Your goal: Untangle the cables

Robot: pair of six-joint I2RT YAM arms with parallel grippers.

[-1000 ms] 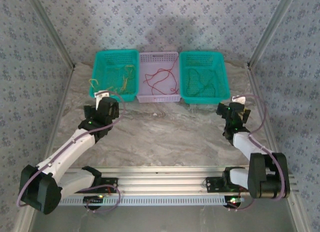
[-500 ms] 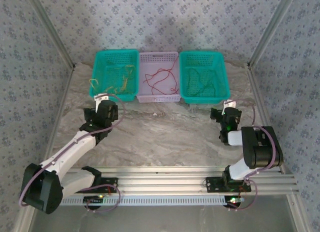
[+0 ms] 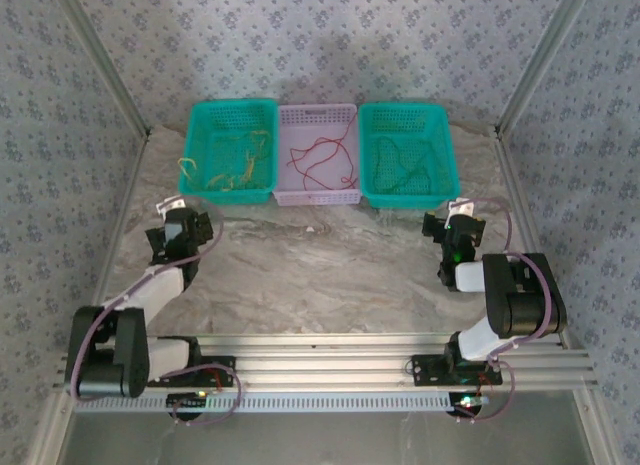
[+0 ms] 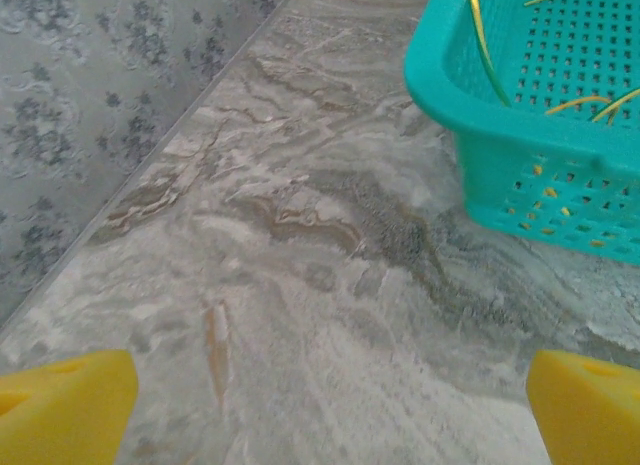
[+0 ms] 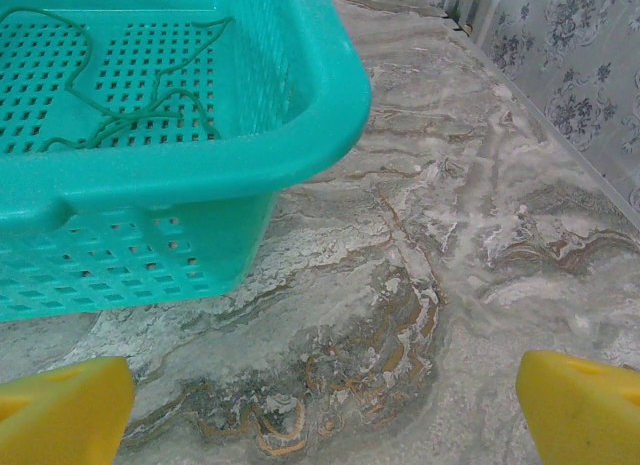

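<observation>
The cables lie sorted in three baskets at the back of the table. Yellow cables point(image 3: 238, 161) are in the left teal basket point(image 3: 232, 104), a red cable point(image 3: 322, 155) is in the lilac basket point(image 3: 318, 109), and a green cable point(image 3: 402, 161) is in the right teal basket point(image 3: 402, 107). My left gripper point(image 3: 180, 223) stands open over bare marble, near-left of its basket point(image 4: 520, 145), where yellow cables point(image 4: 482, 40) show. In front of the right basket point(image 5: 200, 165), which holds the green cable point(image 5: 130, 115), my right gripper point(image 3: 456, 225) is also open. Both pairs of yellow fingertips point(image 4: 60, 405) point(image 5: 585, 405) are far apart with nothing between them.
The marble table point(image 3: 320, 265) stretches between the baskets and the aluminium rail point(image 3: 320, 350) at the near edge. Patterned walls close in the left side point(image 4: 90, 95) and the right side point(image 5: 590, 75). Both arms are folded back near their bases.
My left arm has drawn back and to the left, away from the left basket. The right arm folded back earlier and has since held still. Both grippers stayed open.
</observation>
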